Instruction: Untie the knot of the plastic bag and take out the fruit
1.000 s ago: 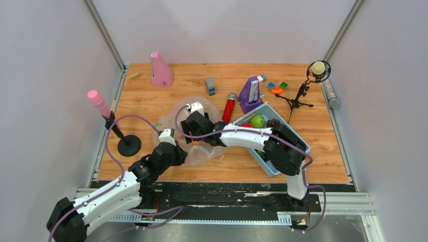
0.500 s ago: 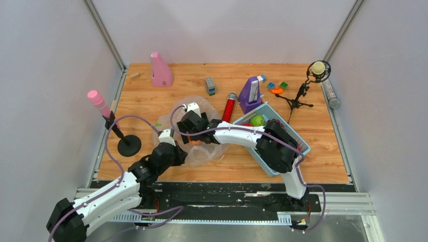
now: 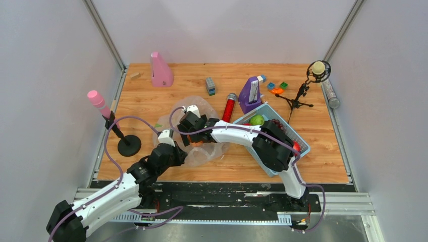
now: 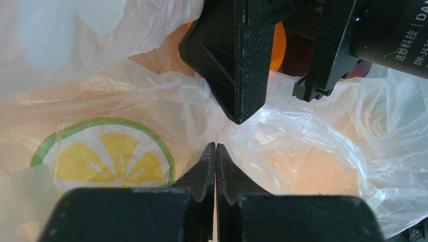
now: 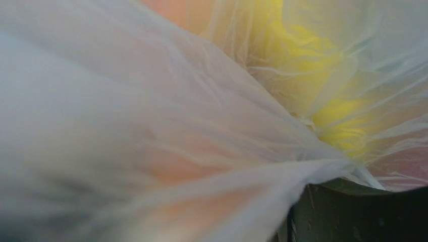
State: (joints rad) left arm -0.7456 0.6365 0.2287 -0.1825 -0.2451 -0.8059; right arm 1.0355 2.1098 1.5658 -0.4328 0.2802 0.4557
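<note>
Wood-grain planks form your table [image 3: 151,101], matt and warm, walled by plain grey panels.

Nearest you, your left gripper [image 4: 216,148] has its two black wedge fingers pressed tip to tip, and thin film puckers right at that point, so it is pinching the plastic bag [image 4: 303,151]. The bag lies mid-table, just left of centre, as a crinkly, glossy, see-through heap. A yellow lemon-slice shape with a green rim [image 4: 108,159] shows at the film; you cannot tell whether it is printed on it or lies under it.

Just beyond, your right gripper [image 3: 188,132] pushes down into the bag. Its fingers are wide apart, though its own camera is smothered by blurred film. Through that film the fruit [image 5: 333,116] glows yellow, with peach tints beside it. In the left wrist view an orange piece [image 4: 278,48] sits behind the right gripper's dark finger.

To the right, your right arm lies across the blue tray [image 3: 272,173], hiding much of it; a green ball [image 3: 256,119] sits in its far end. A black stand with a pink foam head [image 3: 95,98] rises at the left.

Farther back stand a red cylinder [image 3: 228,108], a purple wedge [image 3: 250,95], a grey block [image 3: 210,86], a pink wedge [image 3: 161,70] and a small tripod [image 3: 318,68].
</note>
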